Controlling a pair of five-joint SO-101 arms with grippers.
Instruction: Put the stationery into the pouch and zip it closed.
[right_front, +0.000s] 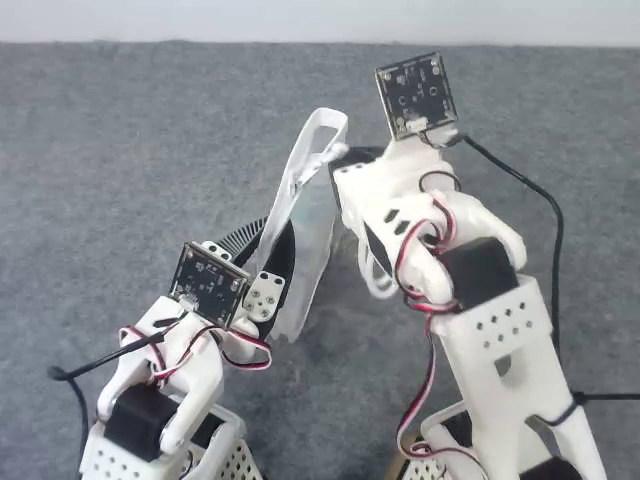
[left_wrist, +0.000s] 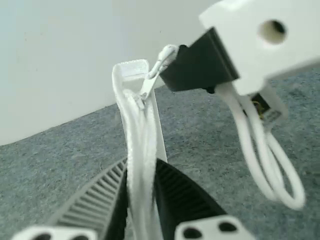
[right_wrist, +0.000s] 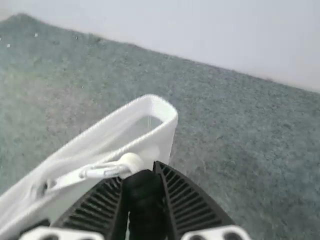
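A white, translucent pouch (right_front: 305, 215) is held up off the grey mat between the two arms, its zipper edge facing upward. My left gripper (right_front: 276, 272) is shut on the pouch's lower end, and the white zipper band (left_wrist: 140, 135) runs between its black jaws (left_wrist: 142, 180). My right gripper (right_front: 345, 160) is at the pouch's raised end, shut on the zipper pull (right_wrist: 112, 169), a small white tab also seen as the zipper pull (left_wrist: 157, 67) near the slider. I cannot make out what lies inside the pouch (right_wrist: 127, 132).
Grey felt mat (right_front: 120, 150) covers the table up to a pale wall (right_front: 200, 20) at the back. A black cable (right_front: 555, 230) trails from the right arm, and white wire loops (left_wrist: 270, 165) hang below its wrist.
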